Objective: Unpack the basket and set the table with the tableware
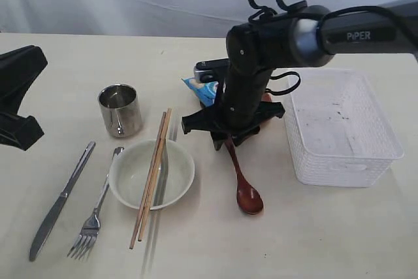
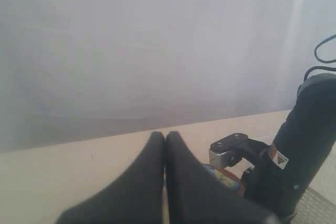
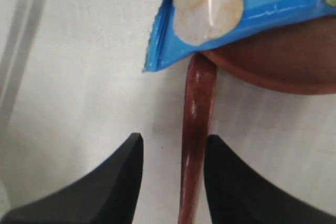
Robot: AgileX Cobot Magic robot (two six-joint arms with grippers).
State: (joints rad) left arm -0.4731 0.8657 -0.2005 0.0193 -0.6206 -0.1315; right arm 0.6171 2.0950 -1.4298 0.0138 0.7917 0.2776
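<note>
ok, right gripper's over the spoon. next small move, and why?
Probably lower the right gripper and close it on the handle. Its fingers stand open either side of the spoon handle, the spoon lies flat on the table, and the basket looks empty.

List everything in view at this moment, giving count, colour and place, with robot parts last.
table: 1, cream, under everything
basket: 1, white, right side, no items in it
cup: 1, shiny steel, upright, behind the bowl
bowl: 1, white, front, left of centre
chopsticks: 2, light wood, lying across the bowl
knife: 1, steel, front left
fork: 1, steel, between knife and bowl
spoon: 1, dark reddish, right of the bowl
crisp packet: 1, blue, overlapping the plate
plate: 1, brown, mostly hidden under the packet and right arm
left end effector: 1, black, shut, holding nothing, far left
right end effector: 1, black, open, astride the spoon handle
</note>
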